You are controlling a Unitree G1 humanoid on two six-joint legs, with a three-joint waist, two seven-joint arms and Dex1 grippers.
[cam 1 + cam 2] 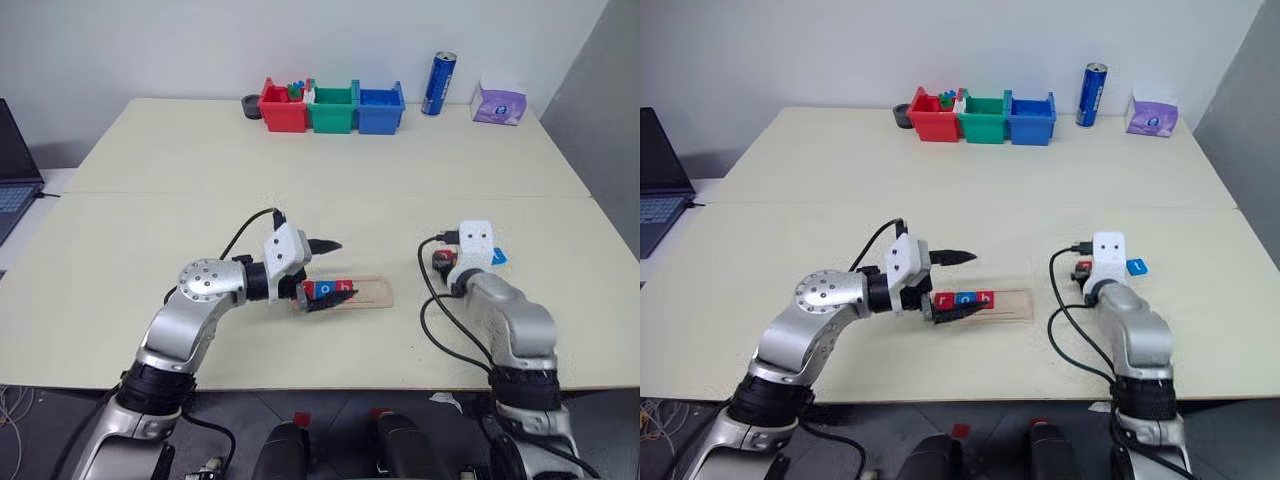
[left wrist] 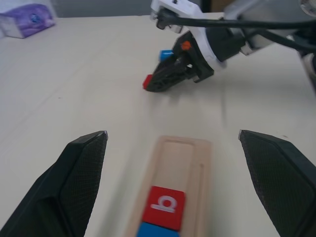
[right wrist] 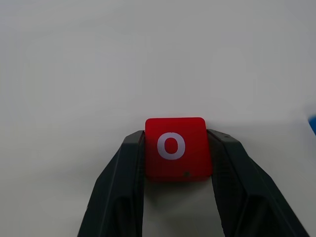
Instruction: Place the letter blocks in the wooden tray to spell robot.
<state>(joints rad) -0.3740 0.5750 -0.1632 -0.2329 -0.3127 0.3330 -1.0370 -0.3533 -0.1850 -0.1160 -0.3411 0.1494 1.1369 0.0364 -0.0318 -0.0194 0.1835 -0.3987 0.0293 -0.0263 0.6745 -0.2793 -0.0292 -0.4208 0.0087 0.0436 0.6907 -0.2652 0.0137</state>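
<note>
Left claw [image 2: 173, 182] reaching across toward the robot's right, tilted slightly down, black fingers [image 2: 74, 177] spread wide to either side of the long pale-wood grooved tray [image 1: 1010, 305]. Right claw [image 3: 173, 163] pointing forward and down, clamped on a red square tile with a white "o" [image 3: 175, 147], low over the pale counter [image 1: 330, 160].

Bare counter all around; red, green and blue plastic bins [image 1: 332, 108] far back by the edge.

Tray's long axis running left to right; red "r", blue and red "b" tiles [image 1: 965, 299] filling its left end, right part unfilled. Blue tile [image 1: 1137, 267] flat just beyond the right claw.
</note>
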